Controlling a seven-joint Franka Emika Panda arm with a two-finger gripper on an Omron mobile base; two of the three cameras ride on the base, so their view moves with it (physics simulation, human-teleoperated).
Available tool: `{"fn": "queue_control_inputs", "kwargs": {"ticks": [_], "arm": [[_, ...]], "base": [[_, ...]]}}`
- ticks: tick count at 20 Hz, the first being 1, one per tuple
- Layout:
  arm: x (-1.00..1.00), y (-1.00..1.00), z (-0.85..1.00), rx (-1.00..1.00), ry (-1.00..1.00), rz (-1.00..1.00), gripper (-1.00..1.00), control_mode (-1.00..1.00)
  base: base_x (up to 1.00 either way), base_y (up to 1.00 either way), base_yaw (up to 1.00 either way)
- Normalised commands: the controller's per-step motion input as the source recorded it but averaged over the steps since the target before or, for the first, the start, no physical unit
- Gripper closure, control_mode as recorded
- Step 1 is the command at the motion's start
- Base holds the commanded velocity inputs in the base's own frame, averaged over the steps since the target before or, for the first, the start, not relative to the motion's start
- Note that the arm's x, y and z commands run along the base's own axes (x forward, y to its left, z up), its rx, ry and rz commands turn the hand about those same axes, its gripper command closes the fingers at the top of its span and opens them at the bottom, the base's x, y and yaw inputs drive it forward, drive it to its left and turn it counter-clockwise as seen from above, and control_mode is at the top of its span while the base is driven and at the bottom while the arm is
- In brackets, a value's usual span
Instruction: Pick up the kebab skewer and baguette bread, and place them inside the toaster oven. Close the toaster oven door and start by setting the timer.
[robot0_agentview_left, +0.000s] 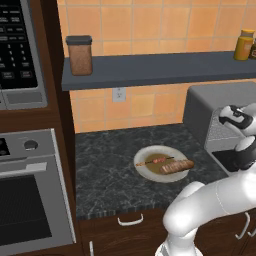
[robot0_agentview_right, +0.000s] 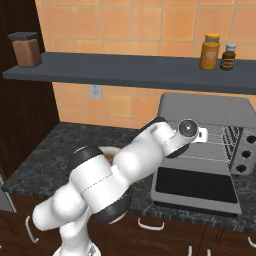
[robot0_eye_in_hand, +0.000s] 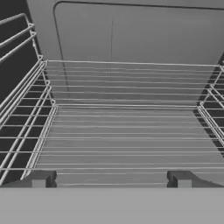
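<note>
The gripper (robot0_eye_in_hand: 111, 178) stands open and empty at the boxy grey toaster oven (robot0_agentview_right: 205, 112), facing its wire rack (robot0_eye_in_hand: 127, 131). The thin kebab skewer (robot0_agentview_left: 156, 161) and ridged golden baguette bread (robot0_agentview_left: 177, 166) lie on a round plate (robot0_agentview_left: 145, 170) near the speckled bench's (robot0_agentview_left: 107, 172) middle.

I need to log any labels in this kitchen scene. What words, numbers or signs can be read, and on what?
None can be read.
Black microwave keypad: white button markings, too blurred.
Small dark brown bottle on the grey shelf: pale label, too small.
Yellow jar beside it: no legible text.

A glossy white, rounded arm (robot0_agentview_right: 125, 165) with dark joint bands.
</note>
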Motion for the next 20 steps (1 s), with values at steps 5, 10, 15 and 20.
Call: {"fn": "queue_control_inputs", "kwargs": {"ticks": [5, 10, 15, 20], "arm": [[-0.36, 0.0, -0.31, 0.0, 0.0, 0.0, -1.0, -1.0], [-0.79, 0.0, -0.48, 0.0, 0.0, 0.0, -1.0, -1.0], [-0.98, 0.0, -0.49, 0.0, 0.0, 0.0, -1.0, -1.0], [-0.78, 0.0, -0.43, 0.0, 0.01, 0.0, -1.0, -1.0]], "base": [[0.0, 0.0, 0.0], [0.0, 0.0, 0.0], [0.0, 0.0, 0.0], [0.0, 0.0, 0.0]]}}
